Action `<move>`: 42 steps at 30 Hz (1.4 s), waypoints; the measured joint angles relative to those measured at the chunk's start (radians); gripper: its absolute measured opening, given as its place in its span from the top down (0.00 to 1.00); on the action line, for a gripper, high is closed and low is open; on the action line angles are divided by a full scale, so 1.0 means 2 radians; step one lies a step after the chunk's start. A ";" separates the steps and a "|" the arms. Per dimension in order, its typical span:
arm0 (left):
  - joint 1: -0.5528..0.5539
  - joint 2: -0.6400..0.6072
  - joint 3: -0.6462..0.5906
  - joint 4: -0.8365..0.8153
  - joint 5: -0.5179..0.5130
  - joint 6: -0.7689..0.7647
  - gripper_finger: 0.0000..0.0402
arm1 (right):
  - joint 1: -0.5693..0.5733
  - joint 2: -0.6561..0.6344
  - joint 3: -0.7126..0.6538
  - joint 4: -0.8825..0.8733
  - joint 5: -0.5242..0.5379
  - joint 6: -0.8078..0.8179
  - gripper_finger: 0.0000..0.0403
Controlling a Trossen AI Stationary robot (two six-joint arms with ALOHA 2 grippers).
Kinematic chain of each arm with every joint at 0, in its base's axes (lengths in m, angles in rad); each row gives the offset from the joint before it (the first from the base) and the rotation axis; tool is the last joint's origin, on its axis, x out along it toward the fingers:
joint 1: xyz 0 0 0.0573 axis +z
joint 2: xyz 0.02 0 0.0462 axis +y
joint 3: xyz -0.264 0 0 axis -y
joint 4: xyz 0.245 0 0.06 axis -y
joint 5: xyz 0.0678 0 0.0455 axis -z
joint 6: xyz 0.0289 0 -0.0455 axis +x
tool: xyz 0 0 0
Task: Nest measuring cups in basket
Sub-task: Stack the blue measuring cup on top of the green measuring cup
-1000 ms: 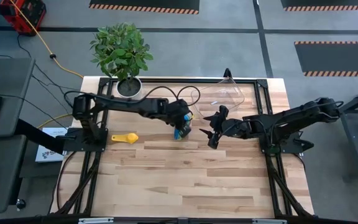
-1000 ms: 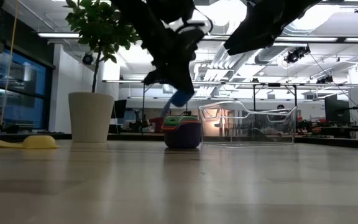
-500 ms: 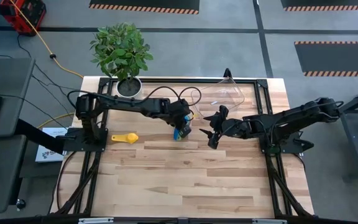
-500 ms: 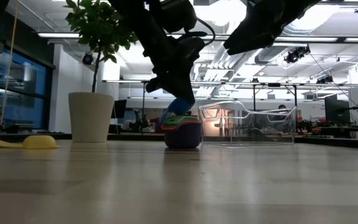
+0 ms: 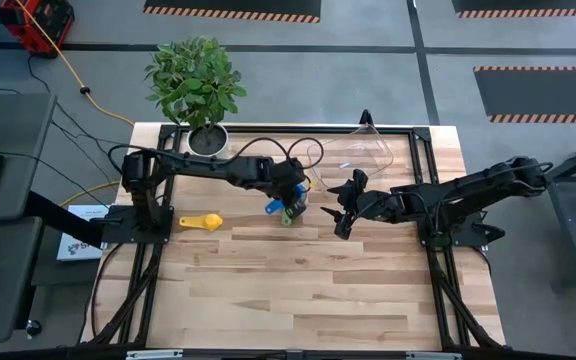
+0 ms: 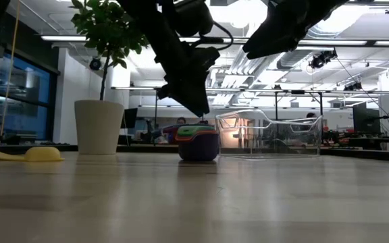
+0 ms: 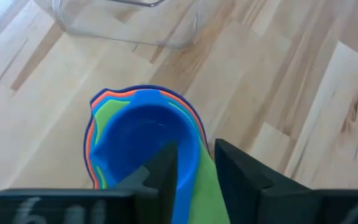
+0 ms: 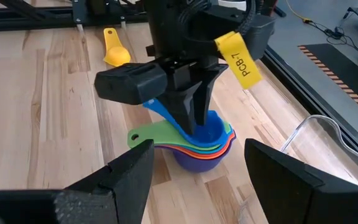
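A stack of nested measuring cups (image 5: 295, 213) (image 6: 198, 142) stands on its base on the table: dark blue outermost, then red, orange and green. The light blue cup (image 7: 143, 134) (image 8: 211, 132) sits innermost. My left gripper (image 5: 290, 200) (image 7: 196, 163) comes down on the stack from above, its fingers opening about the light blue cup's handle. My right gripper (image 5: 344, 206) (image 8: 197, 152) hovers open to the right of the stack. A yellow cup (image 5: 202, 221) (image 6: 42, 154) lies alone toward the table's left. The clear basket (image 5: 366, 156) (image 6: 269, 135) stands behind the stack, to its right. My left gripper has let go of the light blue cup, with the root of its handle (image 7: 190, 177) (image 8: 178, 121), where the handle meets the rim, between its two fingers. The fingers point down from above. The cup sits level inside the stack, with the handle's free end (image 8: 156, 107) sticking out toward the table's left.
A white pot (image 5: 208, 140) (image 6: 100, 127) with a leafy plant stands at the far edge, left of the basket. Bare wooden table (image 5: 298, 290) spreads over the near half. Black frame rails run along the table's edges.
My left gripper has moved down onto the stack. The light blue cup, tilted above the stack a second ago, now sits nested in it, its handle turned toward the table's left. The right arm has kept still.
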State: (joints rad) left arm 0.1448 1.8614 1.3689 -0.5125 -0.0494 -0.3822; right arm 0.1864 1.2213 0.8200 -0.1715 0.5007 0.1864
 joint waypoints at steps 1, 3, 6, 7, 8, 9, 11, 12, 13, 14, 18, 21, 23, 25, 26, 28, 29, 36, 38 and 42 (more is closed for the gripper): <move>0.000 0.000 0.000 0.000 0.000 0.000 0.74 | 0.000 0.000 0.000 0.000 0.000 0.000 0.40; 0.000 0.000 0.000 0.000 0.000 0.001 0.70 | 0.000 0.000 0.000 0.000 0.000 0.000 0.40; 0.001 -0.007 0.000 -0.013 0.002 0.020 0.67 | 0.000 0.000 0.000 0.000 0.000 0.001 0.40; 0.002 -0.008 0.000 -0.017 0.002 0.028 0.66 | 0.000 0.000 0.000 -0.001 0.000 0.007 0.40; 0.003 -0.011 0.000 -0.030 0.002 0.036 0.66 | 0.000 0.000 0.000 -0.003 0.000 0.009 0.40; 0.005 -0.016 -0.001 -0.054 0.002 0.042 0.65 | 0.000 0.000 0.000 -0.002 0.000 0.010 0.40; 0.007 -0.024 0.000 -0.084 -0.010 0.051 0.66 | 0.000 0.000 0.000 -0.003 0.001 0.010 0.40; 0.006 -0.030 -0.002 -0.096 -0.028 0.056 0.67 | 0.000 0.000 0.000 -0.004 0.001 0.010 0.40; 0.004 -0.040 -0.011 -0.106 -0.053 0.060 0.69 | 0.000 0.000 0.000 -0.004 0.001 0.010 0.40; 0.000 -0.051 -0.024 -0.110 -0.079 0.061 0.71 | 0.000 0.000 0.000 -0.004 0.001 0.012 0.40; -0.009 -0.112 -0.112 -0.048 -0.124 0.045 0.86 | 0.000 0.000 0.000 -0.006 0.000 0.012 0.40; -0.002 -0.168 -0.199 0.019 -0.140 0.019 0.98 | 0.000 0.000 0.000 -0.006 0.000 0.009 0.40; 0.006 -0.203 -0.246 0.053 -0.154 -0.003 0.98 | 0.000 0.000 0.000 -0.006 0.000 0.009 0.40; 0.014 -0.232 -0.281 0.065 -0.170 -0.020 0.99 | 0.000 0.000 0.000 -0.006 0.001 0.010 0.40; 0.019 -0.243 -0.295 0.075 -0.171 -0.026 0.99 | 0.000 0.000 0.000 -0.006 0.000 0.009 0.40; 0.027 -0.257 -0.311 0.079 -0.169 -0.030 1.00 | 0.000 0.000 0.000 -0.003 0.000 0.008 0.40; 0.030 -0.260 -0.312 0.077 -0.169 -0.030 1.00 | -0.001 0.000 0.000 -0.001 0.001 0.008 0.40; 0.047 -0.257 -0.316 0.077 -0.167 -0.014 1.00 | -0.006 0.000 0.000 0.002 0.002 0.004 0.40; 0.051 -0.257 -0.316 0.080 -0.160 -0.014 1.00 | -0.008 0.000 0.000 0.002 0.002 -0.002 0.40; 0.052 -0.259 -0.316 0.100 -0.147 -0.013 1.00 | -0.008 0.000 0.000 0.003 0.002 -0.006 0.40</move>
State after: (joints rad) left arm 0.2497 1.3443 0.7373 -0.3116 -0.3435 -0.4080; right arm 0.1696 1.2221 0.8200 -0.1662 0.5050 0.1751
